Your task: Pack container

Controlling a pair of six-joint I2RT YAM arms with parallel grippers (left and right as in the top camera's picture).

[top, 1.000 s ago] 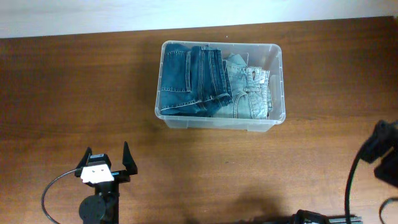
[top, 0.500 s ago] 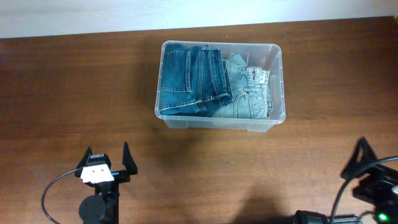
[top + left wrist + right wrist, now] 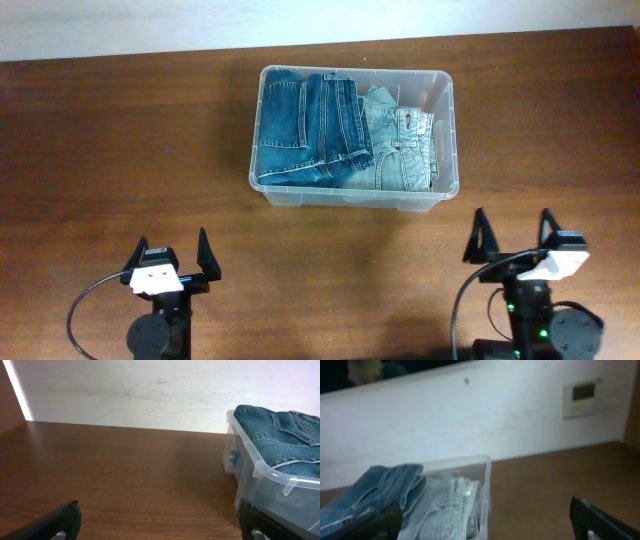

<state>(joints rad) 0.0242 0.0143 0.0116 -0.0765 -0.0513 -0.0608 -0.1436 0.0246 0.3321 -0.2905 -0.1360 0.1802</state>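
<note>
The clear plastic container point(image 3: 446, 92) stands at the table's back middle. It holds folded dark blue jeans point(image 3: 305, 130) on its left and folded light blue jeans point(image 3: 400, 150) on its right. Its white base label is hidden under the jeans. My left gripper point(image 3: 170, 250) is open and empty near the front left, well short of the container. My right gripper point(image 3: 513, 235) is open and empty at the front right, just in front of the container's right corner. The container also shows in the left wrist view point(image 3: 265, 467) and the right wrist view point(image 3: 486, 485).
The brown wooden table point(image 3: 120, 140) runs back to a white wall point(image 3: 150, 390). A small wall panel with a display point(image 3: 581, 397) hangs on the wall to the right. Cables loop beside both arm bases at the front edge.
My right arm has swung in from the right edge to the front right, its open gripper now pointing at the container. The left arm and the container have not moved.
</note>
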